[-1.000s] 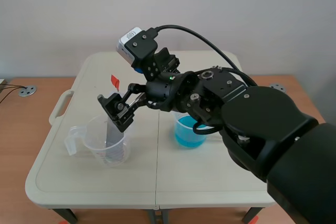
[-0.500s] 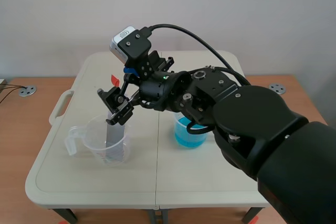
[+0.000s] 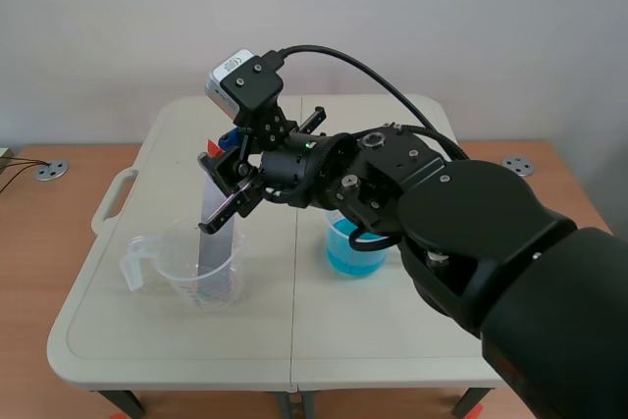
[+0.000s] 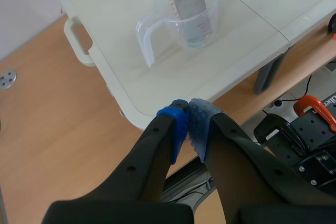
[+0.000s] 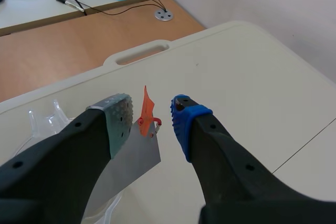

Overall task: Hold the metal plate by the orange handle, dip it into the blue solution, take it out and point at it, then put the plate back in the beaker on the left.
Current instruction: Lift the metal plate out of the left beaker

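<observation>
Though not clamped on anything yet, hanging right over the target in the scene view: the right gripper [image 3: 224, 176], stretched across the counter [image 3: 392, 340] to the clear beaker [image 3: 201, 277], fingers spread either side of the orange handle [image 3: 211, 155]. In that beaker, the metal plate [image 3: 216, 233] standing upright, top end well clear of the rim. Just beside, toward the right, the blue solution [image 3: 348, 247], untouched by the look of it.

Over to the left wrist view: the left gripper [image 4: 188, 124] parked off the counter's edge, above the wooden desk top, pads pressed together on nothing. Beaker and plate well ahead of it.

And the right wrist view, the telling one: handle sitting between the two pads, nearer the grey-green one, a clear gap on the blue side. No grip yet. Looks like the grasp step. Best played by centring on the handle, closing squarely across its flat faces, pinching the orange tab and not the bare metal beneath. Then lifting straight up, slowly, keeping the plate off the rim to avoid tipping that light beaker.
</observation>
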You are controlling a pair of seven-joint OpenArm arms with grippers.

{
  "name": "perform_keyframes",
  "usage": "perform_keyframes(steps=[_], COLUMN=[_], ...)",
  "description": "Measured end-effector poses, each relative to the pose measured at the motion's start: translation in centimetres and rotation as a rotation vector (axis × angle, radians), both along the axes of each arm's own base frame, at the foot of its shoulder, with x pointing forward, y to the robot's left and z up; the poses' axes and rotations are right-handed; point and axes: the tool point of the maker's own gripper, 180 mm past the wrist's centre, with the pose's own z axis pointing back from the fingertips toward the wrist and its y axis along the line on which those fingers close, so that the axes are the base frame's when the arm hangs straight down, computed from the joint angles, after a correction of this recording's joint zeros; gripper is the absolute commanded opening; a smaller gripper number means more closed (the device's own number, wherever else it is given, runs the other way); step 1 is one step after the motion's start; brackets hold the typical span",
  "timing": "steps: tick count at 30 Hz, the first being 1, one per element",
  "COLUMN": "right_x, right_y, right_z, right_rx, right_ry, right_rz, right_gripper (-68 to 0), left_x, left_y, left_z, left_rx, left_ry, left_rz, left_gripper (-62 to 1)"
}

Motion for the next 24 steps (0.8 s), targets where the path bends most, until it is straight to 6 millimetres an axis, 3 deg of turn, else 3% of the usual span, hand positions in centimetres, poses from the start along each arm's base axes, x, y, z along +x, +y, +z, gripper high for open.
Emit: perform_keyframes(steps=[8, 17, 24], right_x=[0.0, -0.3, -3.2], right_y=[0.0, 0.4, 2.0], right_z=[0.0, 0.8, 1.2], right_rx=[0.0, 0.041, 0.083], right_ry=[0.0, -0.019, 0.019], right_rz=[0.0, 0.027, 0.202], right_gripper=[-66.4, -66.4, -66.4], left_x=[0.0, 0.0, 0.0], left_y=[0.0, 0.0, 0.0], left_z=[0.0, 0.0, 0.0], left_rx=[0.0, 0.0, 0.0], left_ry=[0.0, 0.0, 0.0], left_rz=[0.0, 0.0, 0.0], left_gripper=[-57.8, -57.8, -57.8])
